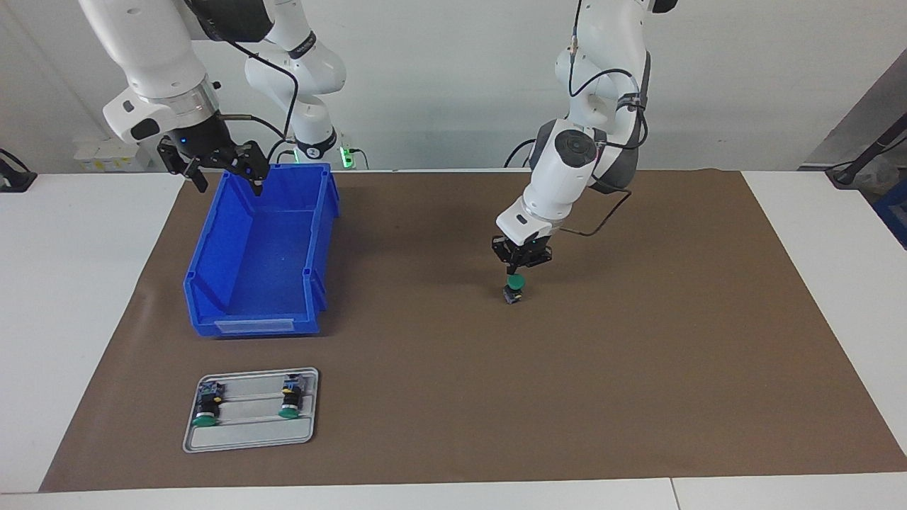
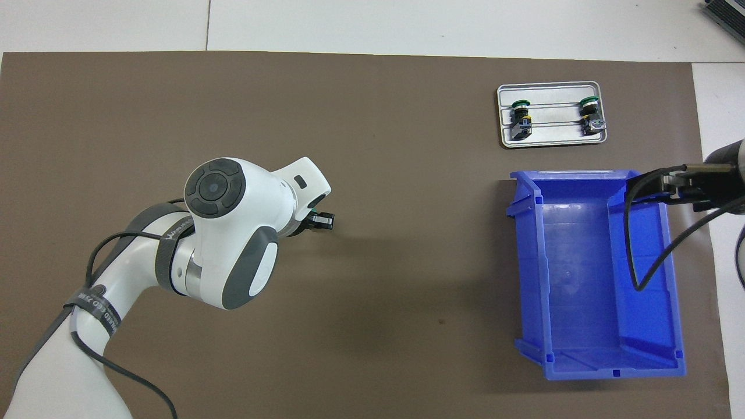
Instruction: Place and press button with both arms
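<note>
Green-capped button (image 1: 514, 286) hangs above brown mat (image 1: 638, 340) in shut left pincer (image 1: 513, 270)

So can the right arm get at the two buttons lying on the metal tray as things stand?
Probably yes. The right gripper hangs open over the blue bin's rim at its own end of the table, and the tray lies just past the bin, farther from the robots, with nothing over the two buttons.

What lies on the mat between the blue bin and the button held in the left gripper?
Only bare brown mat lies between the blue bin and the button in the shut left gripper; the facing view shows it, and the overhead view agrees.
</note>
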`<state>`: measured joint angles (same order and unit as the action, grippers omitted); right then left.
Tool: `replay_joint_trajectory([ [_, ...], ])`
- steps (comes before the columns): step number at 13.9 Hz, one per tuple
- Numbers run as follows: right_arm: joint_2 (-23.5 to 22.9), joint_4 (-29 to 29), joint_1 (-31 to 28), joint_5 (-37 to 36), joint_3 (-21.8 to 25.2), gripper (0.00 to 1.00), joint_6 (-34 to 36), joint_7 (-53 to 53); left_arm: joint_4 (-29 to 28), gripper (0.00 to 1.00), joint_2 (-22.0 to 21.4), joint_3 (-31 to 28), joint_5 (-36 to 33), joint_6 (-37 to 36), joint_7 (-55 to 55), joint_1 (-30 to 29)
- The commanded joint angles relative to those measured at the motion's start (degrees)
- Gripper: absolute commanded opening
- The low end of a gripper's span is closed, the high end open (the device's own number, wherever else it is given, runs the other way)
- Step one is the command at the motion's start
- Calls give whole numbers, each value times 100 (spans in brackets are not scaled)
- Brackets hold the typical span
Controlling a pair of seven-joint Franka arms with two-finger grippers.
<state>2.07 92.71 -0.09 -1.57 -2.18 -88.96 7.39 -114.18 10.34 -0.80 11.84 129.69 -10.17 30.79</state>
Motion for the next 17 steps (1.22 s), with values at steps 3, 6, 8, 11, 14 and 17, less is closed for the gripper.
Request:
replay_joint_trajectory([
  [3, 127, 204, 158, -54, -37, 99, -131, -18, -60, 0, 65, -87, -270, 100, -161, 120],
  [6, 136, 222, 168, -81, -37, 97, -139, -9, -69, 0, 83, -96, -279, 118, -170, 111],
  [8, 136, 222, 176, -81, -37, 97, -139, -1, -78, 0, 91, -87, -279, 127, -178, 111],
  [11, 136, 222, 185, -81, -37, 97, -201, 26, -104, 0, 223, -87, -288, 179, -214, 155],
  [14, 127, 222, 194, -81, -37, 97, -210, 35, -209, 0, 364, -96, -288, 460, -214, 181],
  [17, 136, 222, 194, -81, -46, 97, -210, 43, -227, 0, 373, -96, -453, 409, -214, 181],
])
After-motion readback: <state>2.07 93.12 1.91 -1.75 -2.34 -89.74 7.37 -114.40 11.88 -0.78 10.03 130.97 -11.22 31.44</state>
